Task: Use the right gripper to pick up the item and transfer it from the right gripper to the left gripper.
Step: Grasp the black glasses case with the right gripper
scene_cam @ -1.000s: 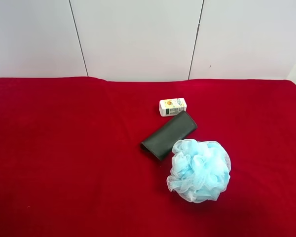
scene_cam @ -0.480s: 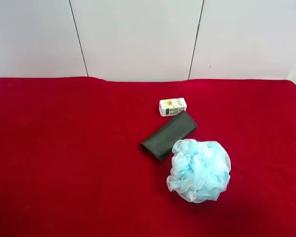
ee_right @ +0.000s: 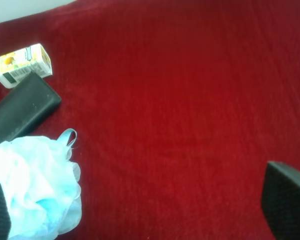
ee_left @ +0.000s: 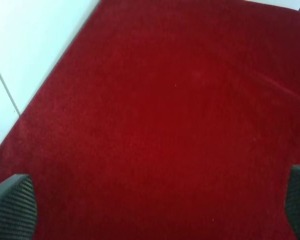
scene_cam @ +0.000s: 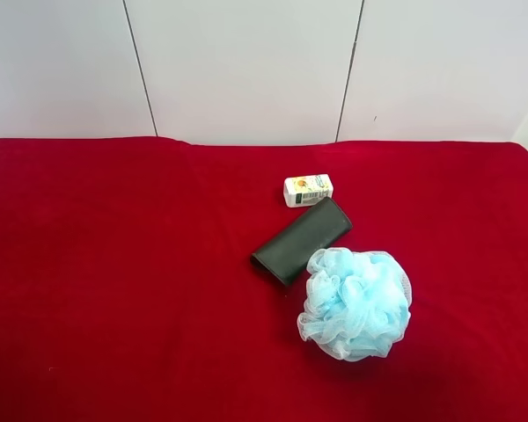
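The item, a flat dark green-black wallet [scene_cam: 301, 240], lies slanted on the red cloth [scene_cam: 114, 264] near the middle, between a small white box and a blue puff. It also shows in the right wrist view [ee_right: 21, 109]. No arm shows in the exterior high view. The right gripper [ee_right: 140, 210] is open and empty, its fingertips [ee_right: 286, 205] wide apart above the cloth, off to one side of the wallet. The left gripper [ee_left: 155, 205] is open and empty over bare red cloth, its fingertips [ee_left: 12, 207] at the frame's corners.
A small white printed box [scene_cam: 308, 190] lies just beyond the wallet's far end. A fluffy light-blue mesh puff [scene_cam: 355, 302] sits against the wallet's near side and also shows in the right wrist view [ee_right: 32, 187]. A white panelled wall [scene_cam: 246, 61] stands behind the table.
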